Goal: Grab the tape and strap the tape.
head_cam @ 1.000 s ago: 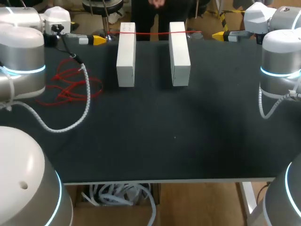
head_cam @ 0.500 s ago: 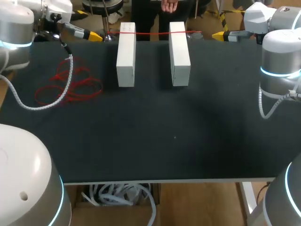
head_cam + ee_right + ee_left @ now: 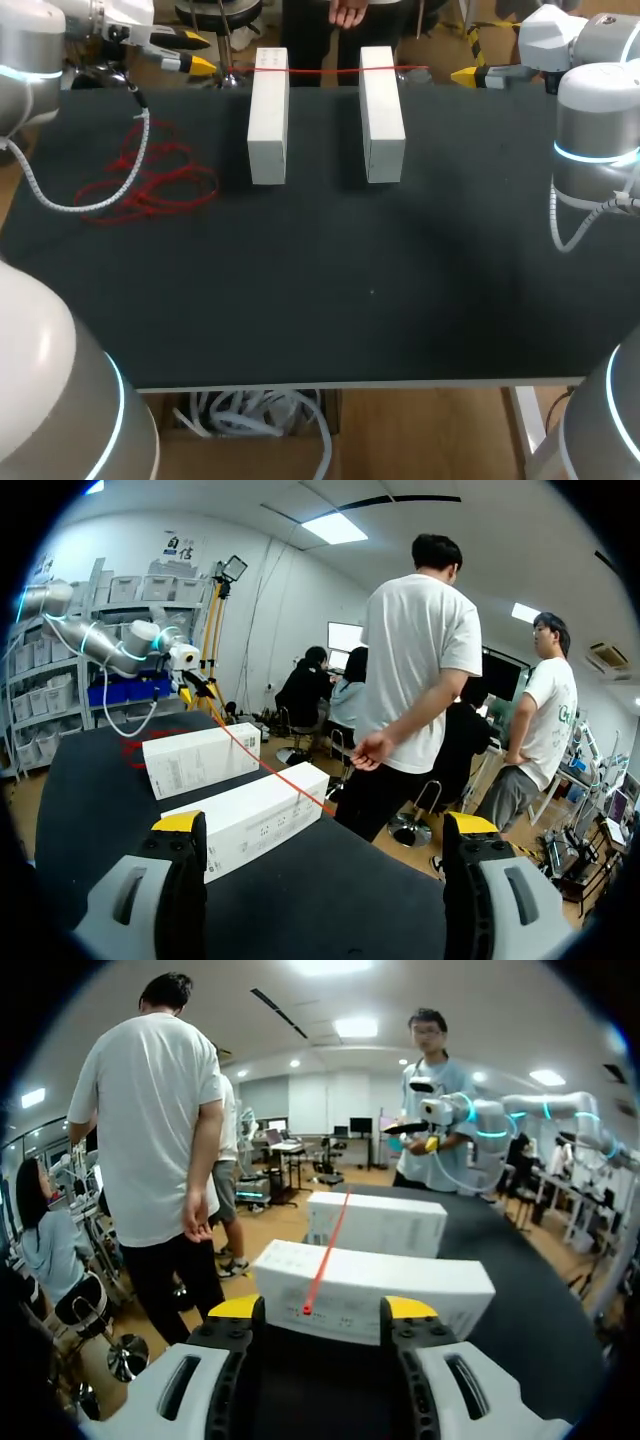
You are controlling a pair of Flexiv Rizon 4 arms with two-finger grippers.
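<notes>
A thin red strap (image 3: 330,71) lies stretched across the far ends of two white boxes, the left box (image 3: 268,115) and the right box (image 3: 381,110). My left gripper (image 3: 205,55) hovers at the table's far left edge, pointing at the strap's left end. In the left wrist view the gripper (image 3: 322,1307) has its yellow tips apart, and the strap's end (image 3: 306,1308) lies between them without visible contact. My right gripper (image 3: 465,75) sits at the far right edge, wide open (image 3: 325,825), facing the strap's other end (image 3: 322,805).
A loose tangle of red strap (image 3: 140,180) lies on the black table (image 3: 370,290) to the left of the boxes. My left arm's white coiled cable (image 3: 60,205) hangs over that tangle.
My left arm has swung back and to the left, lowering its gripper slightly at the strap's left end, and its fingers have drawn closer together. The right arm has stayed still.
</notes>
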